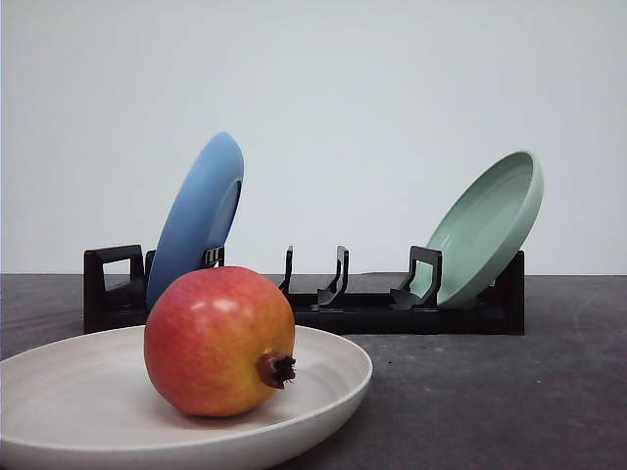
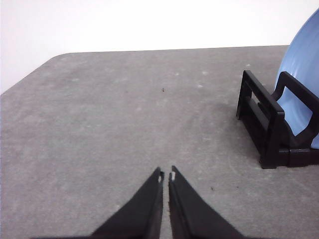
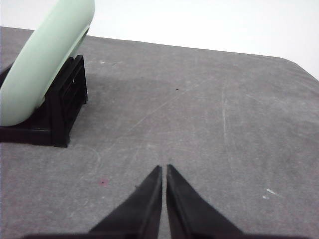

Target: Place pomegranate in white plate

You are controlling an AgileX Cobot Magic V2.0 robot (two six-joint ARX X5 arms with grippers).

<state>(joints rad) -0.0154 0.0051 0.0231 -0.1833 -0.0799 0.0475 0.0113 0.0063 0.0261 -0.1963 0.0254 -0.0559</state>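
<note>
Grey, slightly scuffed table (image 1: 509, 392) against a plain white wall is what we've got, and the pomegranate (image 1: 217, 340) is sitting inside the white plate (image 1: 59, 392) at the near left of the front view, resting on the plate's floor with its dark little crown poking out toward the right. Right behind it we see the black dish rack (image 1: 362, 311), with the blue plate (image 1: 196, 217) standing tilted in its left end and the pale green plate (image 1: 487, 227) leaning in its right end. Now the pincers: from the left wrist camera, we see the left gripper (image 2: 166, 175) with its tips pressed nearly together, nothing between them, hanging over bare table with the rack's left end and the blue plate off to one side. Same deal for the right gripper (image 3: 164, 169), tips pinched together and empty, over bare table near the rack end that carries the green plate. So neither pincer has the fruit or touches it; how far each sits from it, we can't tell.
</note>
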